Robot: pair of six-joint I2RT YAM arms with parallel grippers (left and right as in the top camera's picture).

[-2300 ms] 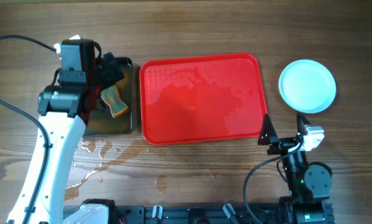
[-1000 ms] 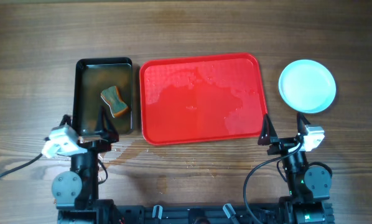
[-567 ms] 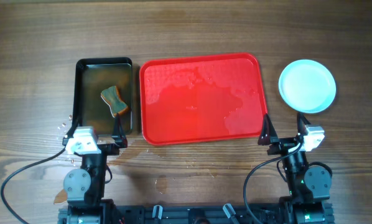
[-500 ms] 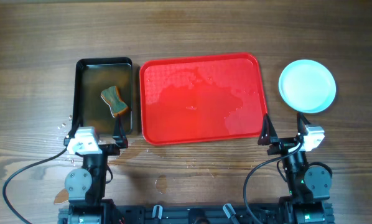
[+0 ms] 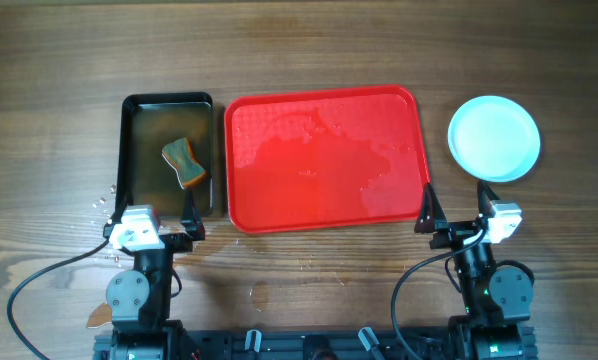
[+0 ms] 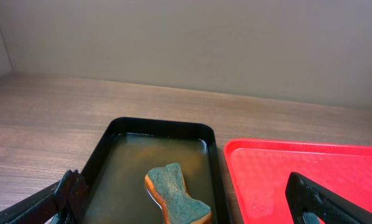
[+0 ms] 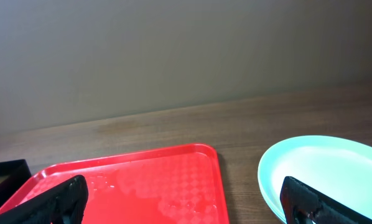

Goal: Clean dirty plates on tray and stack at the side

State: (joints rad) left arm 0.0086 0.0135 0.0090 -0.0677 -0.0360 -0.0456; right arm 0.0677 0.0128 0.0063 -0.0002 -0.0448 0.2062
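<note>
left gripper (image 5: pixel 151 218): mine, sitting at the near end of the black pan (image 5: pixel 134 150), fingers spread wide, holding nothing
right gripper (image 5: pixel 456 208): by the near right corner of the tray (image 5: pixel 324 160), fingers wide apart too
tray: middle of the table (image 5: pixel 299 50), wet and shiny
plates (image 5: pixel 494 138): on the table right of the tray, not touching it; can't tell how many are stacked
sponge (image 5: pixel 183 163): lying in the pan's brownish water
</note>
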